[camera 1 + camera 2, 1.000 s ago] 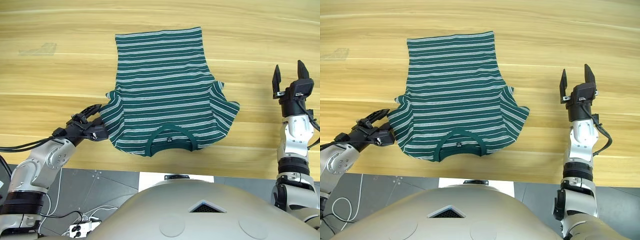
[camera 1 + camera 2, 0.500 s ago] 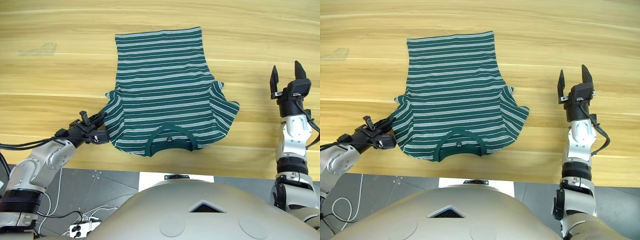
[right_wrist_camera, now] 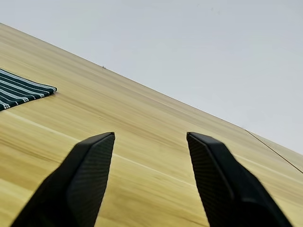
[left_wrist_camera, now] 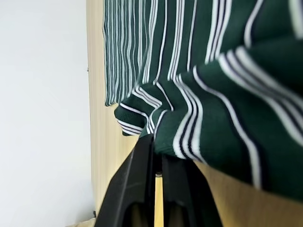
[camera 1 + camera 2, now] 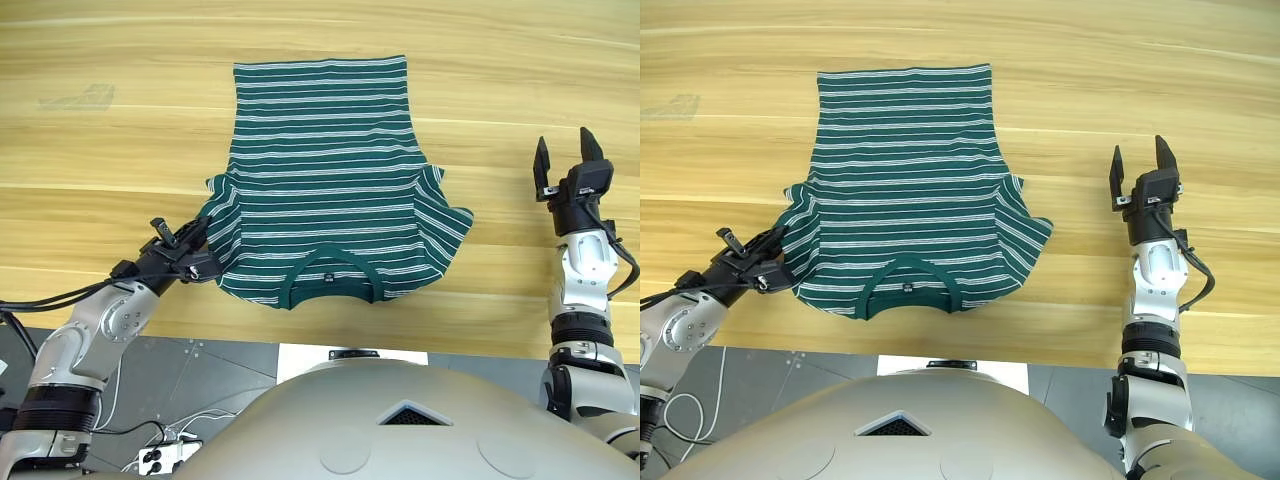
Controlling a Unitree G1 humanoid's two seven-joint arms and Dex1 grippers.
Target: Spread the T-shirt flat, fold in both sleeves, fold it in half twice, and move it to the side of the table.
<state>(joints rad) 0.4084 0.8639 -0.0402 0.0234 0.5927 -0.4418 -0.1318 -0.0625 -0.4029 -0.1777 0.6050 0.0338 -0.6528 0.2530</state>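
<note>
One-sided pull risk: L gripper (image 5: 198, 262) pinching green white-striped fabric T-shirt (image 5: 325, 170) lower left, R gripper (image 5: 563, 160) fingers apart at right, so cloth may skew/bunch.

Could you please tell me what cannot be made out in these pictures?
- Left wrist view: sleeve folds hide how much T-shirt the left gripper pinches.
- Right wrist view: the edge cuts off all but one T-shirt corner.
- Eye views: collar label too small to read.

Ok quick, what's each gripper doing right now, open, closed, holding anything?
Left gripper: shut, pinching the T-shirt at its sleeve edge.
Right gripper: open, holding nothing, above the table beside the shirt.
</note>
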